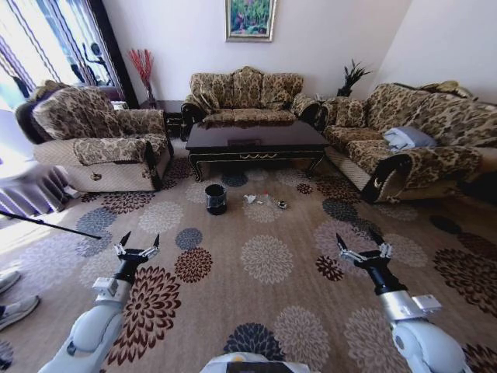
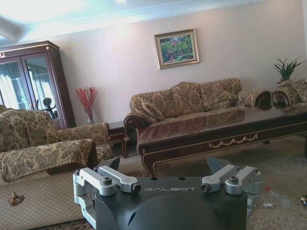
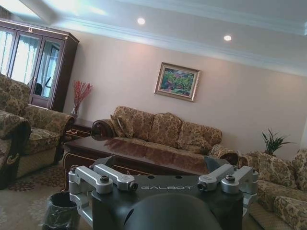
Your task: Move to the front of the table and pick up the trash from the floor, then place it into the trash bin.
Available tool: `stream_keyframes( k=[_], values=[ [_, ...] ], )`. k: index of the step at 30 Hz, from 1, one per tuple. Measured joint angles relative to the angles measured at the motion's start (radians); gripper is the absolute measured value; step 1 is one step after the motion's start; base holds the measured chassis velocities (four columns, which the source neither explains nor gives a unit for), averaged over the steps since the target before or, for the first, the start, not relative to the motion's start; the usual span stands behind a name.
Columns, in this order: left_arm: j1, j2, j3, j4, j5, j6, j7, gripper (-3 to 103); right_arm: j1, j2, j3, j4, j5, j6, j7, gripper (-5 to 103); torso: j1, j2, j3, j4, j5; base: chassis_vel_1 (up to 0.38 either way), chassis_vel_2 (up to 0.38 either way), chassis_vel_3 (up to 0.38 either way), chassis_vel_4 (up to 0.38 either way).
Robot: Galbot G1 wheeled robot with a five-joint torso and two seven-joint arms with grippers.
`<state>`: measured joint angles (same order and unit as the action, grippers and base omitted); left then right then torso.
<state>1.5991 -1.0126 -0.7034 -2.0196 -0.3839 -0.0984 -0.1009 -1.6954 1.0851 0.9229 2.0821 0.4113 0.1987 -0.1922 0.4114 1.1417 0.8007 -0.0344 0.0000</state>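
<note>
Approach step: well short of table (image 1: 256,140), both grippers, left (image 1: 137,242) and right (image 1: 365,245), spread and empty above floor (image 1: 264,311); trash (image 1: 264,200) on carpet between table and robot, bin (image 1: 216,198) just beside; next likely calls for driving closer.

1. The long, low, glossy dark brown wooden table (image 1: 256,138) carried a gold scroll ornament on its apron.
2. The beige carpeted floor (image 1: 264,303) bore round flower medallions in maroon, blue-grey, cream and dark navy.
3. The small round black trash bin (image 1: 216,198) wore a clear crinkly liner.
4. The scraps of trash (image 1: 264,200) were white, clear with a touch of red, and dark (too small to tell more).
5. The three-seat sofa (image 1: 247,95) behind the table showed a tan and brown paisley-like pattern.
6. Both grippers, left (image 1: 137,248) and right (image 1: 363,249), had silver links and black fingertips.
</note>
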Motion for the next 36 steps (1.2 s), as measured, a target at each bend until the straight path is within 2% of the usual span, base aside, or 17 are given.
stream_keyframes(
  k=[2, 7, 15, 20, 36],
  values=[
    [0.002, -0.002, 0.001, -0.003, 0.005, 0.001, -0.001, 100, 0.029, -0.036, -0.015, -0.017, 0.015, -0.019, 0.014, 100, 0.000, 0.000, 0.000, 0.0003, 0.0001, 0.000, 0.000, 0.000, 0.000],
    [0.001, -0.010, 0.001, -0.016, 0.031, -0.007, -0.008, 100, 0.054, -0.063, -0.036, -0.049, 0.055, -0.054, 0.048, 100, 0.000, 0.000, 0.000, 0.0001, 0.0001, 0.000, 0.000, 0.000, 0.000],
    [-0.003, -0.008, -0.007, -0.052, 0.034, -0.018, -0.032, 100, 0.071, -0.072, -0.049, -0.063, 0.080, -0.084, 0.093, 100, 0.000, 0.000, 0.000, 0.0000, 0.0001, 0.000, 0.000, 0.000, 0.000],
    [-0.013, -0.001, -0.007, -0.046, 0.026, -0.021, -0.040, 100, 0.081, -0.069, -0.048, -0.061, 0.071, -0.080, 0.119, 100, 0.000, 0.000, 0.000, 0.0000, 0.0001, 0.000, 0.000, 0.000, 0.000],
    [-0.012, -0.022, -0.005, -0.026, 0.009, -0.037, -0.048, 100, 0.063, -0.049, -0.035, -0.040, 0.011, -0.040, 0.105, 100, 0.000, 0.000, 0.000, 0.0000, 0.0000, 0.000, 0.000, 0.000, 0.000]
  ],
)
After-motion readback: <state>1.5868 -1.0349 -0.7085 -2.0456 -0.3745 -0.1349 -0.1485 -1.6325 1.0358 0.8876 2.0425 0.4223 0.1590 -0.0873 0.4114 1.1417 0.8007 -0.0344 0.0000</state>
